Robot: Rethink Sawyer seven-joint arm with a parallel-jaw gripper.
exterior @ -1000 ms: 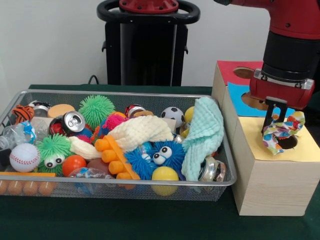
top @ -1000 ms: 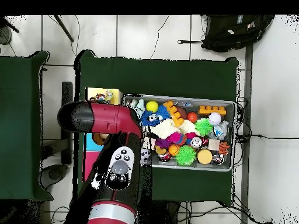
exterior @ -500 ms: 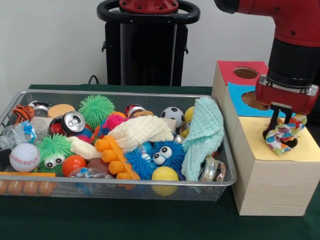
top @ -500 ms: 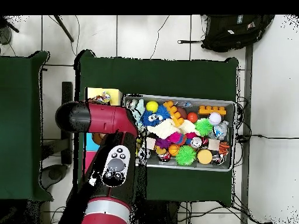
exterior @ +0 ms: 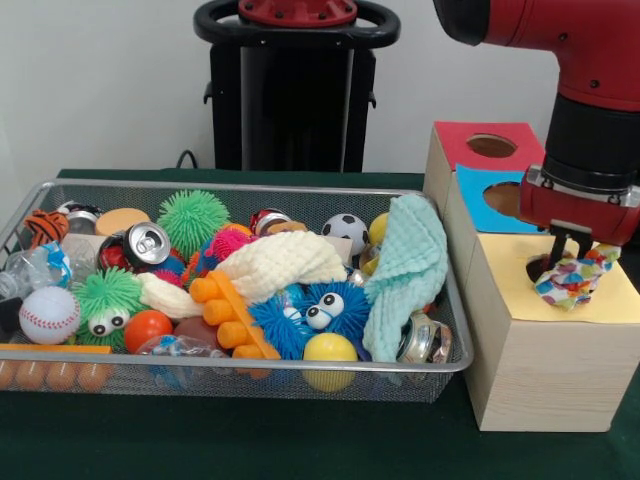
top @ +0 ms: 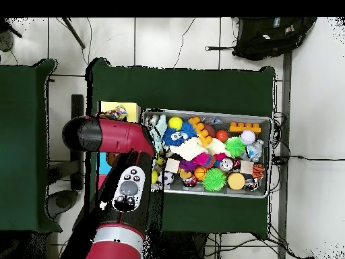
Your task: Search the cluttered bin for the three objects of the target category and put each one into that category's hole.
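From the front, the gripper (exterior: 568,262) hangs at the right, its dark fingers (exterior: 555,248) partly buried in a dotted fabric piece (exterior: 572,279) that they pinch. That cloth sits over the yellow-topped hole (exterior: 538,271), hiding nearly all of it; only a dark sliver shows at its left edge. The arm (exterior: 585,95) also cuts off part of the blue-topped hole (exterior: 506,199) behind, while the red-topped hole (exterior: 491,145) shows whole. The large wooden box (exterior: 540,365) stands just beside the bin (exterior: 240,377). The bin is heaped: a mint-green waffle cloth (exterior: 410,268) drapes against its right end, a cream waffle cloth (exterior: 275,262) lies mid-heap, a blue fuzzy toy with eyes (exterior: 312,315) sits in front, a baseball (exterior: 48,314) is at the left and a drink can (exterior: 146,243) is behind it. I can't make out any other dotted piece among the clutter.

From overhead, the arm (top: 114,138) covers the gripper and most of the boxes. A corner of yellow paper (top: 106,108) pokes out with the dotted fabric piece (top: 119,112) on it. The bin (top: 268,156) lies to the right, packed with toys too small to sort out.
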